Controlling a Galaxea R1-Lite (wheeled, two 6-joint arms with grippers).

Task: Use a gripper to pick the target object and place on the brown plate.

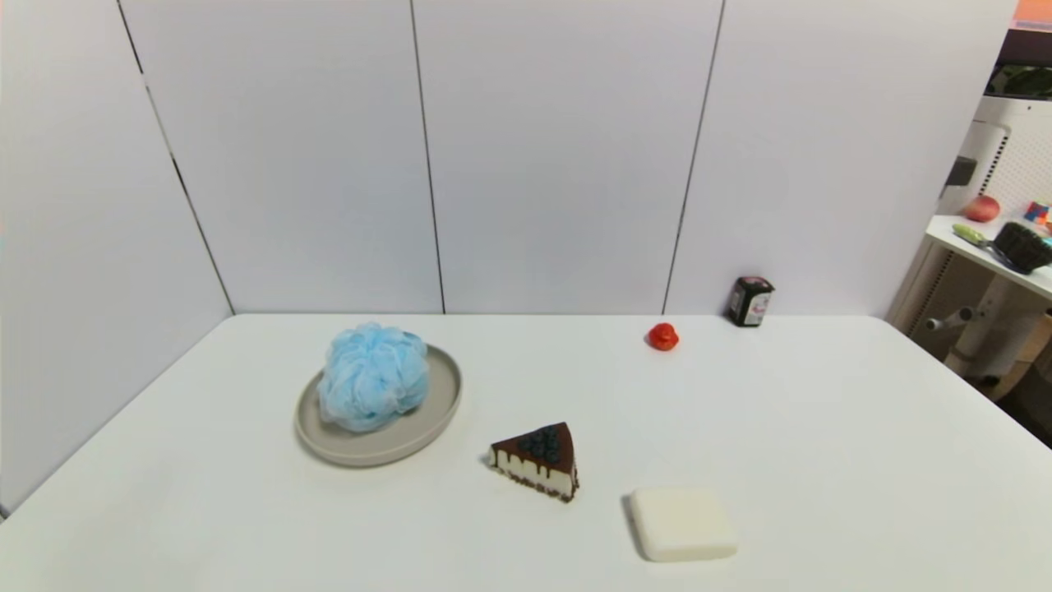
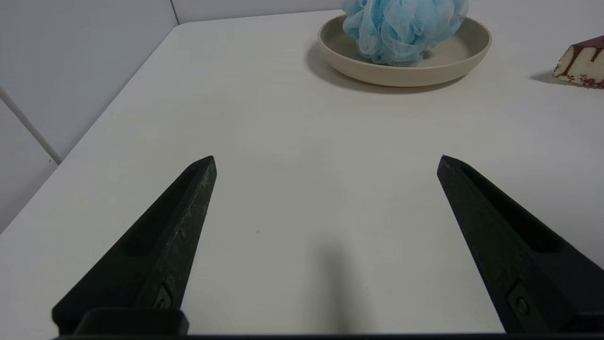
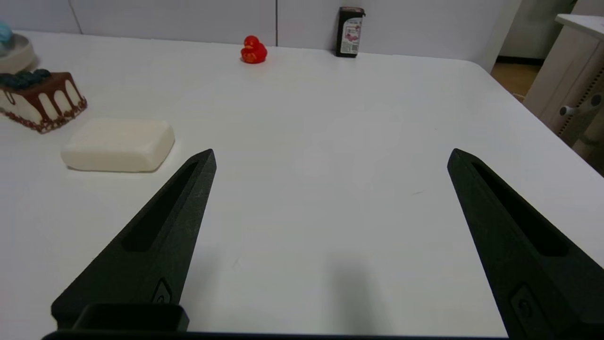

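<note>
On the left half of the white table (image 1: 822, 460) you have the light blue bath pouf (image 1: 374, 376) sitting on the brown plate (image 1: 427, 427), resting toward the plate's far-left part so that a broad crescent of bare plate shows at the near right. Your head view shows neither arm over the table. From the left wrist view, your left gripper (image 2: 327, 158) hangs low above bare tabletop with its two black fingers (image 2: 179, 222) spread wide apart and nothing between them; the plate and pouf lie ahead of it, well apart from the fingertips. Your right gripper (image 3: 331, 152) is in the same pose on the right side of the table, fingers (image 3: 174, 212) splayed wide and holding nothing, above bare tabletop. Just right of the plate, near the table's middle, you can see a chocolate cake slice (image 1: 538, 470) with dark berries on top, and nearer to you and to its right lies a white soap bar (image 1: 683, 523), flat and close to the cake slice but not touching it. Toward the back wall a small red rubber duck (image 1: 662, 336) stands, and a dark jar (image 1: 750, 301) with a label stands just beyond it against the wall.
</note>
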